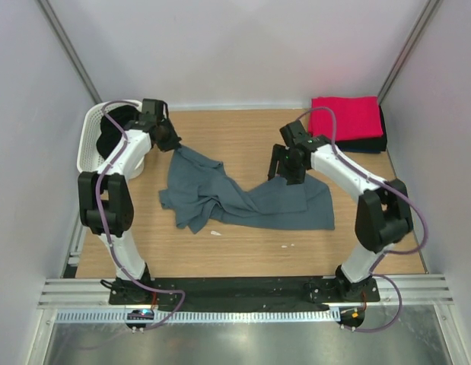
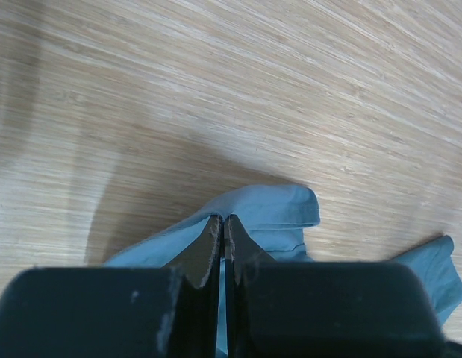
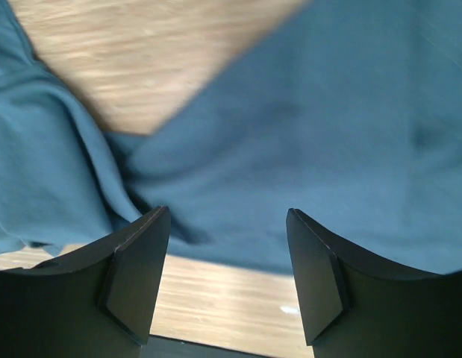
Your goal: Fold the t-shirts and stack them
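A slate blue-grey t-shirt (image 1: 243,196) lies crumpled across the middle of the table. My left gripper (image 1: 176,143) is shut on its far left corner (image 2: 264,212), the cloth pinched between the fingertips. My right gripper (image 1: 284,173) is open just above the shirt's far right edge (image 3: 305,142), holding nothing. A folded bright red t-shirt (image 1: 345,118) lies on a folded black one (image 1: 372,143) at the far right corner. A dark shirt (image 1: 113,129) sits in the white basket (image 1: 90,148) at the far left.
The wooden table (image 1: 243,251) ends at a metal rail along the near edge. Grey walls close in on both sides and the back. Two small white scraps (image 1: 215,233) lie near the shirt's front edge.
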`<act>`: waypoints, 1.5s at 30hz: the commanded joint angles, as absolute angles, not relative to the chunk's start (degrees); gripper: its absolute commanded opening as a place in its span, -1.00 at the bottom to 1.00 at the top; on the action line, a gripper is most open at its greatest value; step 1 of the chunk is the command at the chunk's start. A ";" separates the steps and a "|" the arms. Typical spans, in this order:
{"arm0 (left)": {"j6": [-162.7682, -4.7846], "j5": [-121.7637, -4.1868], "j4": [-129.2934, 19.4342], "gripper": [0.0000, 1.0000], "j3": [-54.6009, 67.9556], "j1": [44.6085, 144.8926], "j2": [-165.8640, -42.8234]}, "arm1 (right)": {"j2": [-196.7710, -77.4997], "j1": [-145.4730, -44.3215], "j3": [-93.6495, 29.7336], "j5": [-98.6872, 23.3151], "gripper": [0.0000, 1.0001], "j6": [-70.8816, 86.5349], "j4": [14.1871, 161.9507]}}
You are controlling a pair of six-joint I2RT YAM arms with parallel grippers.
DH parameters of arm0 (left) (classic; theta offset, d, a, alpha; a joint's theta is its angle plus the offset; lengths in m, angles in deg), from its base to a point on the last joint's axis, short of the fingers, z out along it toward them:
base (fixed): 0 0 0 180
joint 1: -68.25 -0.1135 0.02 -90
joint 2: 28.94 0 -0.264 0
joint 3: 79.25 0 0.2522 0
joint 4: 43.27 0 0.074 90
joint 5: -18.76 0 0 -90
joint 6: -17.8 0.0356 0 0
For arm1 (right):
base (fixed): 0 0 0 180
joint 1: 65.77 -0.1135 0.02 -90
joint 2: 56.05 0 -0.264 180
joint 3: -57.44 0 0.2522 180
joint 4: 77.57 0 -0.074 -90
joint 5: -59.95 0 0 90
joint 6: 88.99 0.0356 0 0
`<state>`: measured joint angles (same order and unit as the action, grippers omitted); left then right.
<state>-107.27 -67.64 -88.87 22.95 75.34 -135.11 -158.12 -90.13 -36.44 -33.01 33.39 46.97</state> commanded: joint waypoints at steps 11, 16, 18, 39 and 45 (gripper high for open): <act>-103.49 -65.08 -86.04 -0.99 22.05 75.02 -133.01 | -143.33 -83.00 -16.28 -21.08 0.15 42.67 47.53; -102.78 -65.88 -85.95 -1.00 21.08 75.02 -131.59 | -143.86 -82.21 -12.93 -20.72 0.14 42.85 50.78; -102.78 -65.61 -86.04 -1.00 20.82 75.02 -131.33 | -143.86 -82.12 -11.17 -21.77 0.15 43.37 52.80; -102.08 -65.08 -86.21 -1.00 19.41 75.02 -128.70 | -143.68 -82.03 -4.31 -22.23 -0.15 42.59 58.43; -101.73 -65.26 -86.21 -0.99 19.41 75.11 -127.82 | -143.51 -82.03 -6.24 -20.65 -0.82 41.71 57.29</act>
<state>-103.11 -66.11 -87.58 19.41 75.34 -131.02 -144.59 -82.15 -4.66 -22.87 41.68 57.77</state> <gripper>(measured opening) 0.006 0.157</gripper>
